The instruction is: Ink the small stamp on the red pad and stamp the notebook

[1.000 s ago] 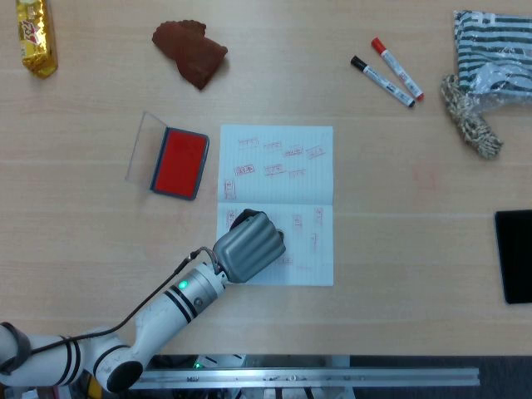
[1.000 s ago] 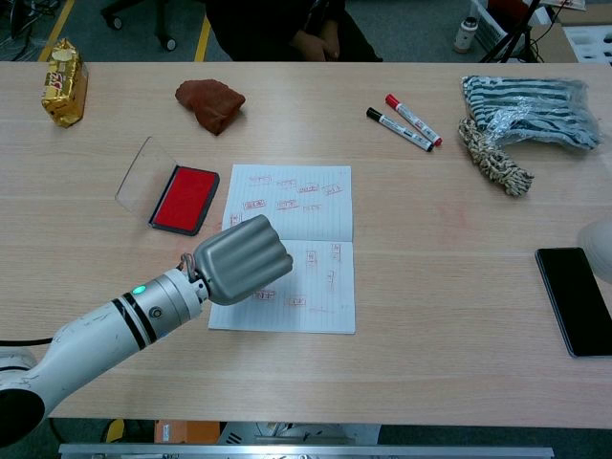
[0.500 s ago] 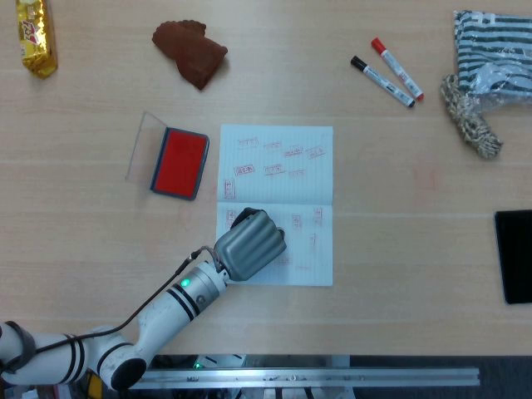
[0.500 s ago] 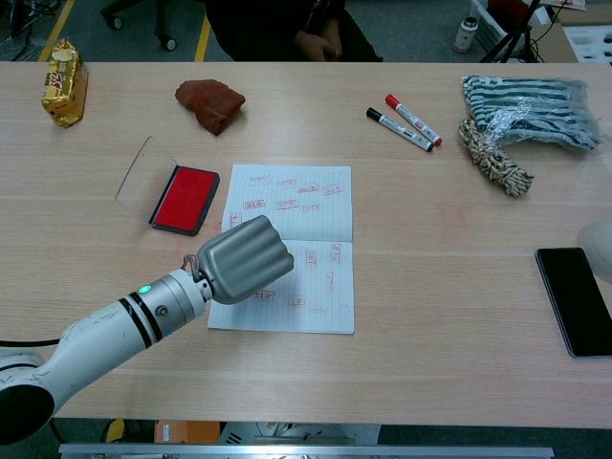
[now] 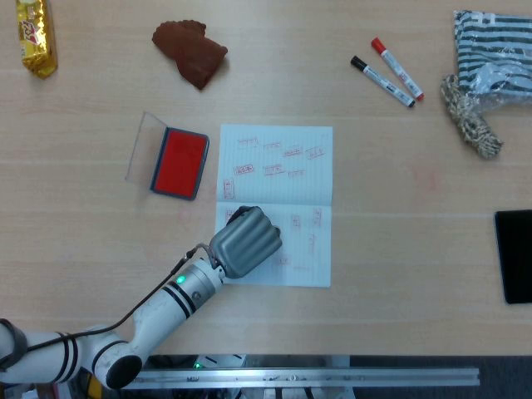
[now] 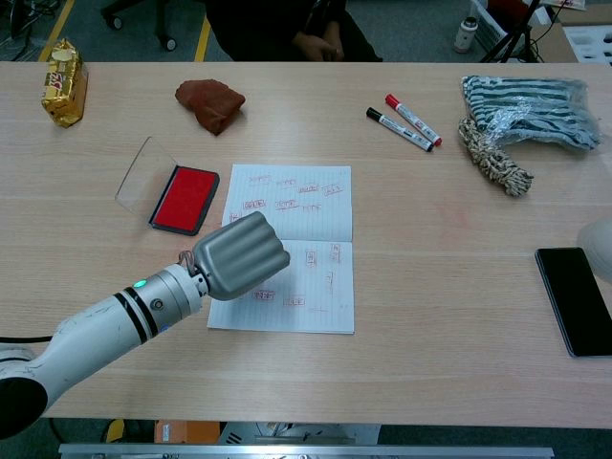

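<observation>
Notebook: the open white lined notebook [image 5: 287, 179] lies in front of me; red imprints cover both pages.
Left hand: my grey left hand [image 5: 243, 242], fingers curled in a fist, has drifted left over the lower page, suggesting pressing or lifting.
Red pad: the open red ink pad [image 5: 179, 162] lies just beside the notebook.
Small stamp: hidden; whether my fist holds it, I cannot tell.
</observation>
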Controlling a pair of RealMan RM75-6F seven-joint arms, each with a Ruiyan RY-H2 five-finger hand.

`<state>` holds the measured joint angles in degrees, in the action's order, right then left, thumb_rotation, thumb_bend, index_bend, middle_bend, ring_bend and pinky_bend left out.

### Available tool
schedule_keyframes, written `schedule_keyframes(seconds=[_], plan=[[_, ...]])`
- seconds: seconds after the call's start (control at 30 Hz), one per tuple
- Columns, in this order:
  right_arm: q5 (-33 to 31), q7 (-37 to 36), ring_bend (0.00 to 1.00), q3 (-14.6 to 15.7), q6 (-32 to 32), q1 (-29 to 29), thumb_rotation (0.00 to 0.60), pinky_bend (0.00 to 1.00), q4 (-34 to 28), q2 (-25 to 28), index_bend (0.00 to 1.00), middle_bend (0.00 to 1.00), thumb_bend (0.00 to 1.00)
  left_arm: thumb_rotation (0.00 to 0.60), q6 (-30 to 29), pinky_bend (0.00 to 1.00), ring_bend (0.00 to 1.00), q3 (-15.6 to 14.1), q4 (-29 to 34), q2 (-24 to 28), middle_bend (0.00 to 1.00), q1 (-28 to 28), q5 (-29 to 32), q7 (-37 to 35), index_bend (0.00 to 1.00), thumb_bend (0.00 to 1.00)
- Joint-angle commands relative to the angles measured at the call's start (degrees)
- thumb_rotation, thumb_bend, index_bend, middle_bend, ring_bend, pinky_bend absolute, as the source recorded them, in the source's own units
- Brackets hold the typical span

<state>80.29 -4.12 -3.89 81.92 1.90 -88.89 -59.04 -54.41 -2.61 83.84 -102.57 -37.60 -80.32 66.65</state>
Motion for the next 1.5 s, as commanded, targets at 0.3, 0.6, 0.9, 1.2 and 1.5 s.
schedule_keyframes(seconds=[0.3,0.6,0.9,1.2,1.5], plan=[[0.40,-0.51,0.34,-0.11,0.17,-0.01,0.600,0.43,0.22,-0.24,0.41,0.41,0.29,0.600,-4.65,1.00,1.00,1.43,9.78,7.80,1.00,0.10,-1.47,-0.76,0.57,0.28],[0.65,-0.52,0.34,-0.09,0.12,0.05,0.600,0.43,0.26,-0.38,0.41,0.41,0.29,0.600,-4.22,1.00,1.00,0.50,11.28,6.64,1.00,-0.01,-0.97,0.82,0.57,0.28],[0.43,-0.09,0.34,-0.18,0.25,-0.13,0.600,0.43,-0.15,0.14,0.41,0.41,0.29,0.600,-2.76,1.00,1.00,0.26,7.41,0.99,1.00,-0.79,0.44,3.80,0.57,0.28],[0.07,0.41,0.34,-0.24,0.03,-0.14,0.600,0.43,-0.46,0.31,0.41,0.41,0.29,0.600,-3.01,1.00,1.00,0.21,3.39,-2.00,1.00,-0.57,2.14,4.59,0.57,0.28],[-0.07,1.02,0.34,-0.32,-0.33,0.09,0.600,0.43,-0.78,0.36,0.41,0.41,0.29,0.600,-4.03,1.00,1.00,-0.32,1.25,-3.84,1.00,-0.40,1.84,4.89,0.57,0.28]])
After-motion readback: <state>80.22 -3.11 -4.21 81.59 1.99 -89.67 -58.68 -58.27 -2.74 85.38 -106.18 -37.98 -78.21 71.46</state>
